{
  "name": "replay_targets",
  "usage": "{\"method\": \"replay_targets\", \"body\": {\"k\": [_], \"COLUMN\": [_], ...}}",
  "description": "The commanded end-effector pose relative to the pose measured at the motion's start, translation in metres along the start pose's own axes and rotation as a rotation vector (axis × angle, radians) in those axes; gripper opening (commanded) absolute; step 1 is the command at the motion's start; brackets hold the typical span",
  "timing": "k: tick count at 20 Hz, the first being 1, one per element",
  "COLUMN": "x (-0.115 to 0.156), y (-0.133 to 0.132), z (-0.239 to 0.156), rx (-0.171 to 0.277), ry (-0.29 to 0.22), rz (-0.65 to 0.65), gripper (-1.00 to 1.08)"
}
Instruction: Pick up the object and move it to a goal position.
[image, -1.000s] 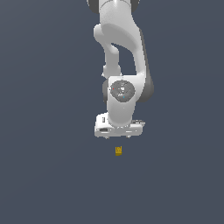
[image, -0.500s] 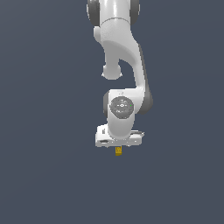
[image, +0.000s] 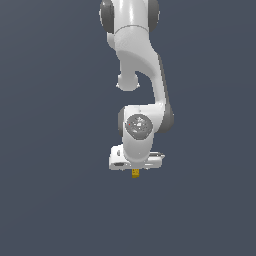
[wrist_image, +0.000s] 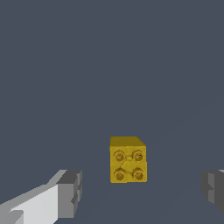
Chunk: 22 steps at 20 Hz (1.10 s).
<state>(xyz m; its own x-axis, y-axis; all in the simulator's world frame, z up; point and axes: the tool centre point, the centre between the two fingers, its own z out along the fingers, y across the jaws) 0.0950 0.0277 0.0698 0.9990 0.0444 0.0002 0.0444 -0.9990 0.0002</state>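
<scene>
Pincer astride upright studded block

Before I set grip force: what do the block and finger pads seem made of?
Block: looks like hard moulded plastic, mustard yellow, four round studs on one face, slight sheen. Finger pads: matte dark grey, perhaps rubber, on white fingers. It's a render, so both are guesses.

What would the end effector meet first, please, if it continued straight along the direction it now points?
Most likely the yellow block: it sits between the open end effector fingers, though depth is hard to judge.
</scene>
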Motion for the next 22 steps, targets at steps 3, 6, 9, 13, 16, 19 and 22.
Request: {"method": "replay_targets", "body": {"k": [3, 6, 9, 13, 16, 19, 22], "x": [-0.001, -0.001, -0.001, 0.0, 0.001, 0.001, 0.001], "y": [0.0, 0.0, 0.0, 0.0, 0.0, 0.0, 0.0], "z": [0.017, 0.034, 0.046, 0.048, 0.048, 0.048, 0.048], "rx": [0.0, 0.0, 0.0, 0.0, 0.0, 0.0, 0.0], "ry": [-0.001, 0.0, 0.0, 0.0, 0.0, 0.0, 0.0], "rz": [0.0, 0.0, 0.0, 0.0, 0.0, 0.0, 0.0], "gripper": [1.0, 1.0, 1.0, 1.0, -1.0, -1.0, -1.0]}}
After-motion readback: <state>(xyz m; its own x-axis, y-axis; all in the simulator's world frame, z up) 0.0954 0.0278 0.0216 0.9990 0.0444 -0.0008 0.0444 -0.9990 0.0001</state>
